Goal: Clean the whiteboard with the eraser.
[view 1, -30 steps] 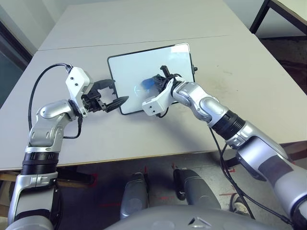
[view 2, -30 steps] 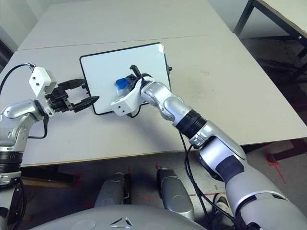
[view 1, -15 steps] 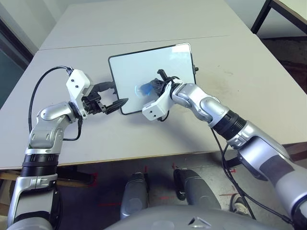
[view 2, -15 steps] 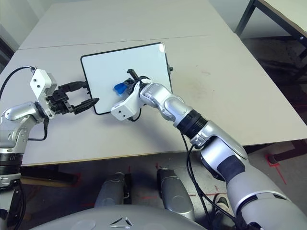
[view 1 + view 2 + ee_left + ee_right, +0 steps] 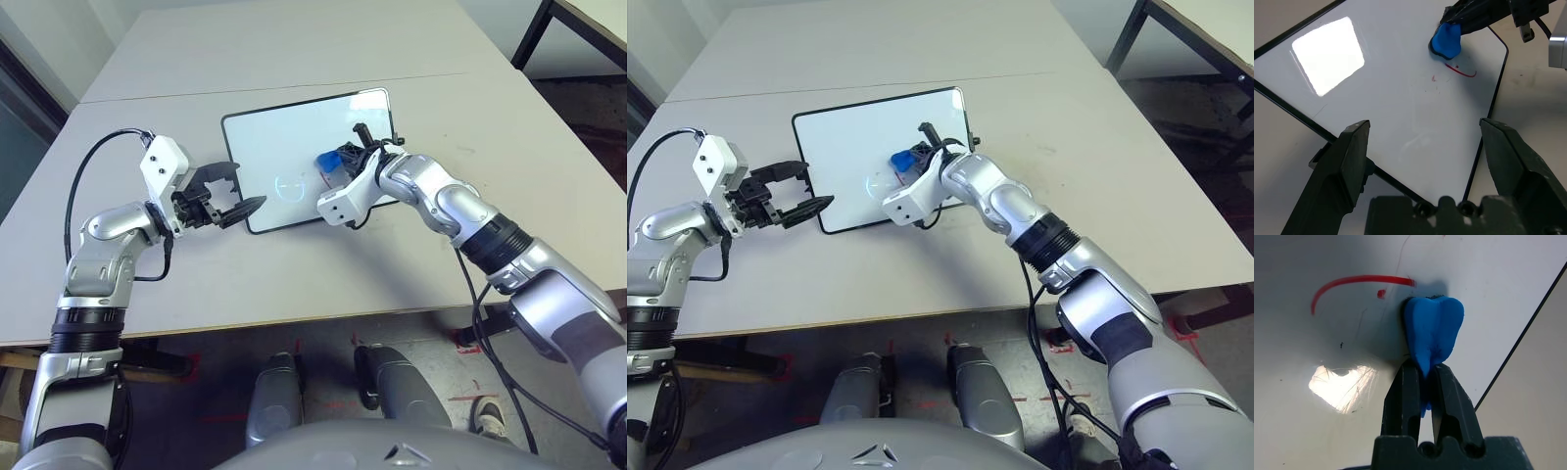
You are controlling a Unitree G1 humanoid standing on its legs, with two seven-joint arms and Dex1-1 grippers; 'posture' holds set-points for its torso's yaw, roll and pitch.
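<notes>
Pinched tight between the two black fingers of the right gripper (image 5: 1420, 382), the eraser (image 5: 1433, 330) bulges out on either side of them, so I'd judge it soft and light, a squashy block that gives under pressure. It is held by its rear end, which leaves the broad front face free to press on the whiteboard (image 5: 284, 147); that looks the sensible place to take it, since a grip further forward would put the fingers against the board. The board itself seems stiff, smooth and slick, lying flat on the grey table (image 5: 294, 59), and I'd guess it could slide under a hard push.

The left gripper (image 5: 1425, 156) stands wide open with nothing in it, poised just off the board's near-left edge.

The right wrist view shows a red curved stroke (image 5: 1356, 283) with a small dot beside the eraser's tip. The left wrist view shows that mark (image 5: 1462, 72) as a short red line, near the board's far right edge.
</notes>
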